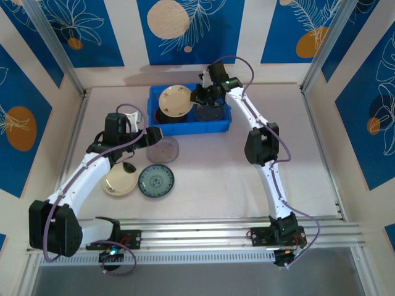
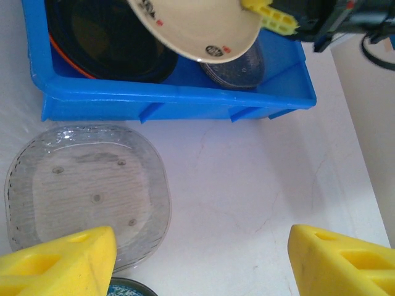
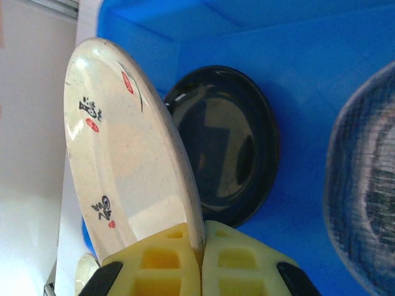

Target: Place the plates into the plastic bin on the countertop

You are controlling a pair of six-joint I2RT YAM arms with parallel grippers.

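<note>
Trouble spot here is the cream plate [image 3: 129, 154]. The right fingers [image 3: 166, 262] are pinched tight on just its rim, and it hangs steeply tilted over the left half of the blue bin [image 1: 191, 128], right above the black plate [image 3: 225, 148] lying in there. With such a thin edge grip, I reckon it could swivel or slip out. Let go at that angle, it'd clack onto the black plate or end up propped against the bin wall instead of flat. There's a clear dish [image 3: 370, 185] in the right half too, so not much room to be sloppy.

Left fingers [image 2: 58, 259] are spread wide with nothing in them, hovering over a clear plate [image 2: 86, 191] on the tabletop [image 2: 247, 185] just on the near side of the bin. That one's low and slick, so the fingers might just shove it into the bin wall. Teal plate [image 1: 156, 180] and a second cream plate [image 1: 120, 180] wait nearer, on the left.
</note>
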